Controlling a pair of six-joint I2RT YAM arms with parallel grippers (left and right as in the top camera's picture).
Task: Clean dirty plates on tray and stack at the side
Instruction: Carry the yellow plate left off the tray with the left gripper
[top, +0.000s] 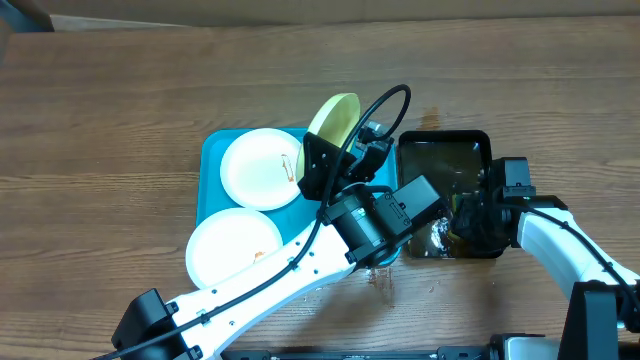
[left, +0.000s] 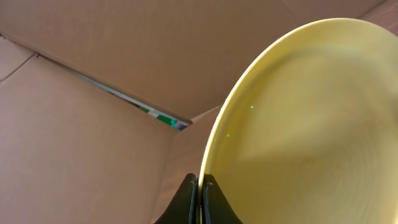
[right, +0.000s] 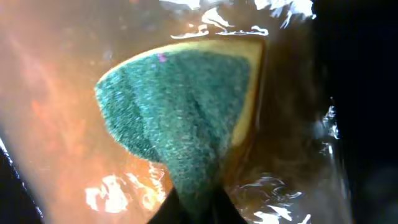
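Observation:
A turquoise tray (top: 212, 150) lies mid-table with two white plates on it. One plate (top: 262, 168) is at the back and carries a small orange mark; the other plate (top: 232, 247) at the front has a brown smear. My left gripper (top: 343, 148) holds a third, pale yellow-green plate (top: 333, 118) tilted on edge above the tray's right end. In the left wrist view the left gripper (left: 200, 186) is shut on the rim of this plate (left: 298, 124). My right gripper (top: 470, 225) is down in the black tray, and in its wrist view the right gripper (right: 193, 205) pinches a green-and-yellow sponge (right: 180, 106) in the water.
A black tray (top: 445, 145) holding brownish water stands right of the turquoise one. Light glints on the rippled water at its front left corner. Wet spots (top: 382, 280) mark the table near the front. Brown cardboard (left: 93, 74) fills the left wrist view's background.

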